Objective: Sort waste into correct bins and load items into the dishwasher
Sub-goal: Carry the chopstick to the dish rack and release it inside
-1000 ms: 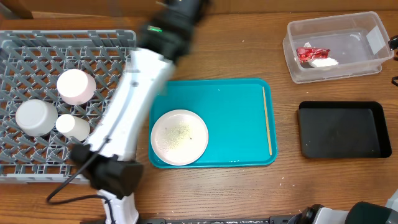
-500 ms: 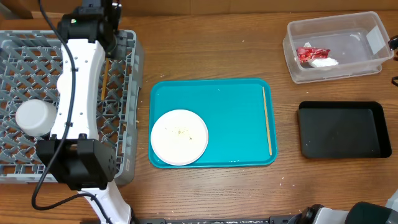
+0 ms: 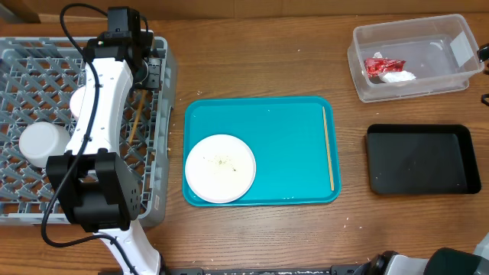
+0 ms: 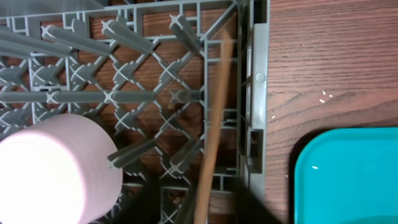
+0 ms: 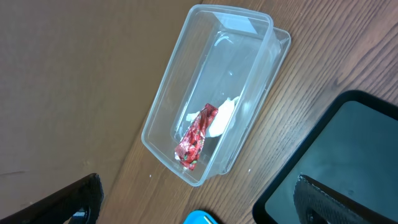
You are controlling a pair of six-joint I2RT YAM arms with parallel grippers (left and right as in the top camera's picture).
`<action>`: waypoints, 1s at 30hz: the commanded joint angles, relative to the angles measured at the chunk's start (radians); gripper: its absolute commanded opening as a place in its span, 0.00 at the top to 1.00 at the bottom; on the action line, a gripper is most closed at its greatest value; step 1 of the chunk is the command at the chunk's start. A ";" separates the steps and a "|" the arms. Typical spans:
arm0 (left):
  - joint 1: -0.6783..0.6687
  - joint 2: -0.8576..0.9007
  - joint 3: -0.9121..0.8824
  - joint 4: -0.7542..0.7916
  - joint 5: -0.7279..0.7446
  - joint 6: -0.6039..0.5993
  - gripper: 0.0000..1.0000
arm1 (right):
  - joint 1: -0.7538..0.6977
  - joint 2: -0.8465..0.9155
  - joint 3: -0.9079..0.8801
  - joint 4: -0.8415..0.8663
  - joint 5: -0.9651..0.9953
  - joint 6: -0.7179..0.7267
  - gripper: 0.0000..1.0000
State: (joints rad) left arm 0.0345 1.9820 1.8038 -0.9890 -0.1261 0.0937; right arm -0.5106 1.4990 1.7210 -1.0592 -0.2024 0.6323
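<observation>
Over the wooden desk (image 3: 260,61), at upper left, the left tool (image 3: 147,72) is held released above the dish rack (image 3: 30,53), where 1 chopstick (image 3: 135,118) is laid. The right tool (image 5: 198,190) is spread empty above the clear tub (image 5: 186,74); the other chopstick (image 3: 328,149) is seen on the teal tray (image 3: 290,122).

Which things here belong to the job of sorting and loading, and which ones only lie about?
Job: grey rack, chopstick in rack, second chopstick, white plate, upturned dish, clear tub, red wrapper, tissue, black tray, teal tray, crumbs.
Lying about: nothing.
</observation>
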 commanded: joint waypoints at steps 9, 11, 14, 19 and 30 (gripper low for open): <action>-0.002 -0.002 -0.001 -0.002 0.218 -0.128 0.00 | -0.006 -0.004 0.002 0.005 0.008 -0.005 0.00; -0.002 -0.002 0.003 -0.003 0.368 -0.127 0.00 | -0.006 -0.004 0.002 0.005 0.008 -0.005 0.00; -0.006 -0.002 0.006 0.001 0.601 -0.117 0.00 | -0.006 -0.004 0.002 0.005 0.008 -0.005 0.00; -0.086 -0.004 0.025 0.005 0.556 -0.124 0.00 | -0.006 -0.004 0.002 0.005 0.008 -0.005 0.00; -0.518 0.001 0.031 0.101 0.128 -0.442 0.00 | -0.006 -0.004 0.002 0.005 0.008 -0.005 0.00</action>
State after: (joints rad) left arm -0.3878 1.9820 1.8072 -0.9134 0.1822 -0.2161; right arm -0.5106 1.4990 1.7210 -1.0592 -0.2024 0.6319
